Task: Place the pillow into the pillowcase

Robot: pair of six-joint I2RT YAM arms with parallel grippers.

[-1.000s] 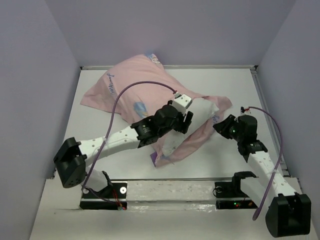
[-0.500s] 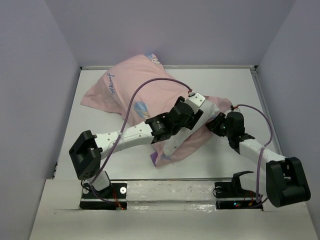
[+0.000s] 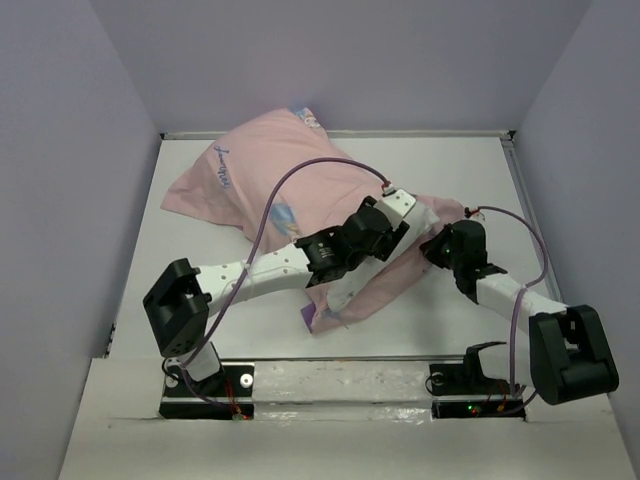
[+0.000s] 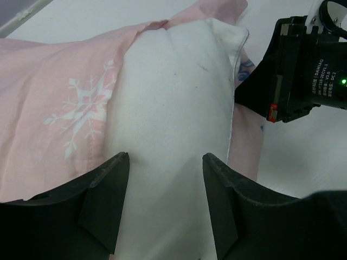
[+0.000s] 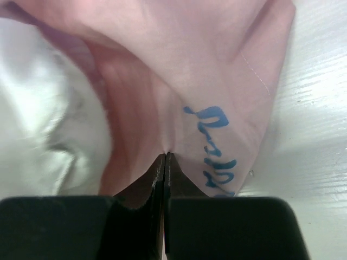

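The pale pink pillowcase [image 3: 260, 165] lies across the back left of the table, its open end toward the right. The white pillow [image 4: 173, 108] sits partly inside it, and its bare end sticks out at the opening [image 3: 348, 288]. My left gripper [image 4: 165, 157] is open, with its fingers straddling the bare pillow surface just outside the case's edge [image 4: 59, 97]. My right gripper [image 5: 165, 155] is shut on a fold of the pillowcase [image 5: 217, 70] at the opening, beside blue printed lettering. The pillow [image 5: 43, 108] shows to its left. In the top view the two grippers [image 3: 400, 222] [image 3: 433, 247] are close together.
The right wrist's black body [image 4: 303, 70] sits just right of the pillow's corner, near my left fingers. A white table [image 3: 470, 180] lies under everything, with a raised rail along the back and right edges [image 3: 515, 145]. Purple walls enclose the space.
The right arm swung in to the left and its jaws shut on the pillowcase edge. The left gripper slid right along the pillow toward the opening.
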